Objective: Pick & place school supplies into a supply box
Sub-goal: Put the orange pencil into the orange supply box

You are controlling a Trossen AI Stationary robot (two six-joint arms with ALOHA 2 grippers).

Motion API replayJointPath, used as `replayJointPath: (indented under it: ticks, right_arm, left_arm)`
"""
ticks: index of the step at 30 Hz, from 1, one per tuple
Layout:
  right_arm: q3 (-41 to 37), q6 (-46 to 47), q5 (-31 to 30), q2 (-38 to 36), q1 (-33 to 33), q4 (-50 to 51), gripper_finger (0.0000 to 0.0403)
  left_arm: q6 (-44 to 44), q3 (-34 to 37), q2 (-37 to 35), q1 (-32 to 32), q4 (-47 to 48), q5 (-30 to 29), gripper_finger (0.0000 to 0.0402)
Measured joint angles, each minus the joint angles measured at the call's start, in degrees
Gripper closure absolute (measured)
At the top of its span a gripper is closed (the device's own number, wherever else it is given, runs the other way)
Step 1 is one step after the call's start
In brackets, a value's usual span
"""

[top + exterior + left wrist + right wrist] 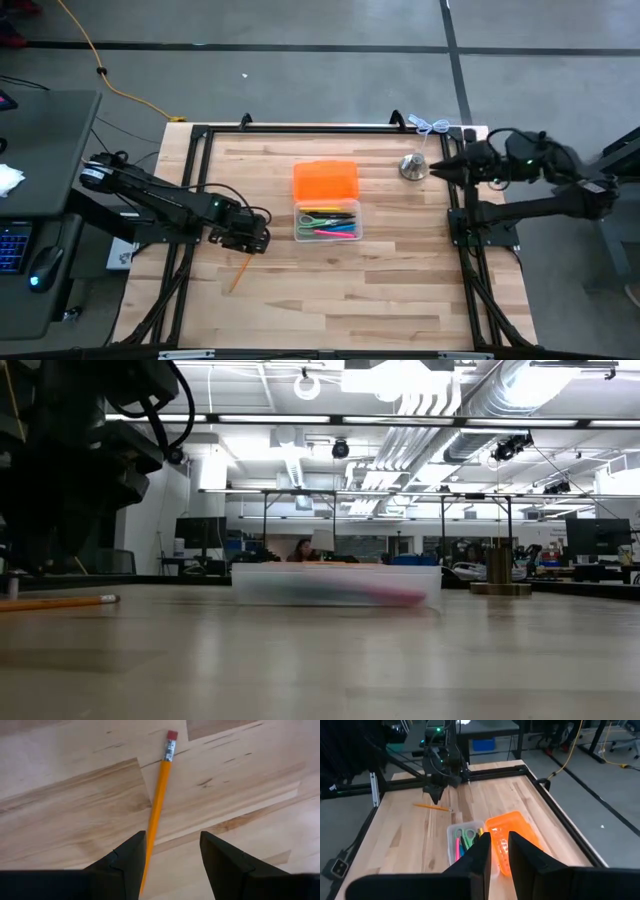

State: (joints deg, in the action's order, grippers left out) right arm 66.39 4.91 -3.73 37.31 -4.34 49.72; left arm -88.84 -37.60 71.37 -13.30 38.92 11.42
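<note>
You have most supplies already in the supply box [327, 224]; one pencil [240, 272] remains on the worktop [330, 300] beside it, under your released left end effector [172, 862].

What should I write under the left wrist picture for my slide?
Open left gripper hovers over a yellow pencil lying on the wooden table.

A robotics lab — exposed ceiling ducts [520, 400], rows of monitors [598, 538] on workbenches, a wooden table [340, 290] in black framing.
</note>
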Motion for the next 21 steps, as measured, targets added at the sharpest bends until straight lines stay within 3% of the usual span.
replayJointPath:
  ticks: [8,17,21]
  right_arm:
    - [-15.22,2.7,0.23,-10.16,0.0,-12.09,0.0362]
    - [-26.7,7.12,1.43,-17.09,0.0,-19.97,0.0363]
    - [-29.29,8.05,2.08,-18.04,-0.02,-22.59,0.0362]
  left_arm:
    - [-0.07,0.0,0.0,0.0,-0.01,-0.03,0.0186]
    - [-1.49,0.02,0.77,0.0,-0.2,-1.79,0.0186]
    - [-1.62,0.02,3.49,0.02,-0.39,0.05,0.0186]
